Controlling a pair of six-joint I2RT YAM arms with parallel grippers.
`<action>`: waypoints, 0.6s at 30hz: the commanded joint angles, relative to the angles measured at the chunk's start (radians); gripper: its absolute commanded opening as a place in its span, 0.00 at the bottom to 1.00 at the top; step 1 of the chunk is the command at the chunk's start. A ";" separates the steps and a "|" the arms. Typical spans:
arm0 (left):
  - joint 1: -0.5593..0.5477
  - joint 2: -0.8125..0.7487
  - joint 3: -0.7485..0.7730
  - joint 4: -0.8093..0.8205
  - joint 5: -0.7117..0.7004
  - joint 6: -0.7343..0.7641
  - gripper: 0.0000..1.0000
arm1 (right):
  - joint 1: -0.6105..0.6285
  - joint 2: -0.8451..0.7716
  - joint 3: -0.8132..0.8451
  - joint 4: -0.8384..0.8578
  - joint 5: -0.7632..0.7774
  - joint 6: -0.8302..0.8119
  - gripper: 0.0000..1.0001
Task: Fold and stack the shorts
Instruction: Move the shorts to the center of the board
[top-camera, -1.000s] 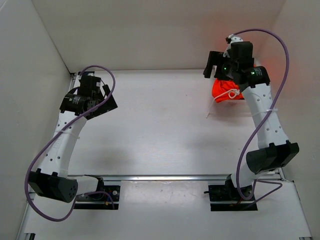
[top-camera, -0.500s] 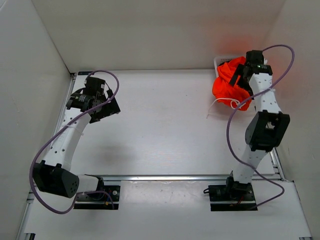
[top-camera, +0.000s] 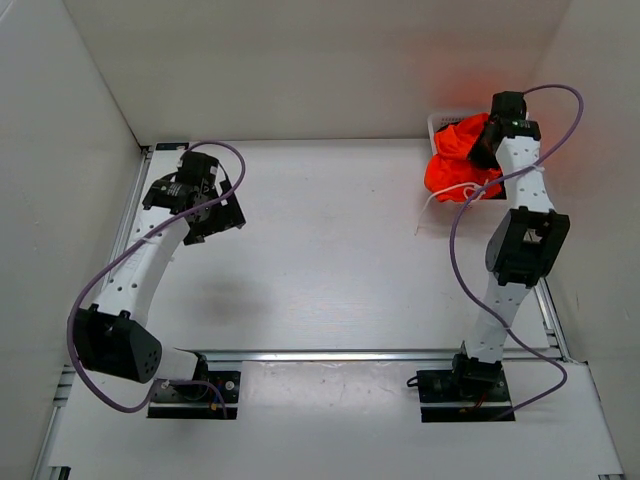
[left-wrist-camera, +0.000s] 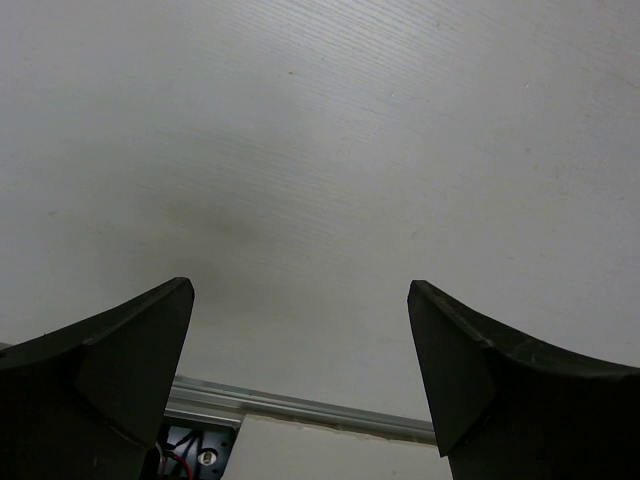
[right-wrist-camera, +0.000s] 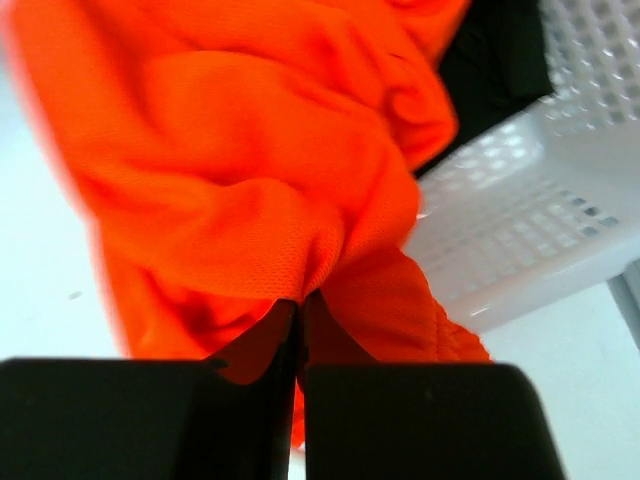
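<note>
The shorts (top-camera: 455, 165) are a bunched heap of bright orange-red fabric at the far right corner, spilling out of a white basket (top-camera: 440, 124); a white drawstring (top-camera: 432, 203) trails onto the table. My right gripper (top-camera: 484, 146) is shut on a fold of the shorts (right-wrist-camera: 250, 200), its jaws pressed together with cloth pinched between them (right-wrist-camera: 300, 300). My left gripper (top-camera: 207, 205) hovers open over bare table at the far left, nothing between its fingers (left-wrist-camera: 130, 350).
The white perforated basket (right-wrist-camera: 530, 220) sits against the back wall beside the right wall. White walls enclose the table on three sides. A metal rail (top-camera: 330, 354) runs across the near edge by the arm bases.
My right gripper has reached into the heap at the basket and shut on the orange cloth. The left arm has drifted slightly right, still open.
</note>
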 joint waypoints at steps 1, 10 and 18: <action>-0.004 -0.016 0.050 0.007 -0.011 0.005 1.00 | 0.071 -0.199 0.090 0.112 -0.146 -0.035 0.00; 0.082 -0.046 0.182 -0.073 -0.039 0.015 1.00 | 0.296 -0.294 0.564 0.149 -0.586 -0.101 0.00; 0.235 -0.099 0.426 -0.136 -0.023 0.036 1.00 | 0.358 -0.507 0.402 0.249 -0.752 -0.084 0.00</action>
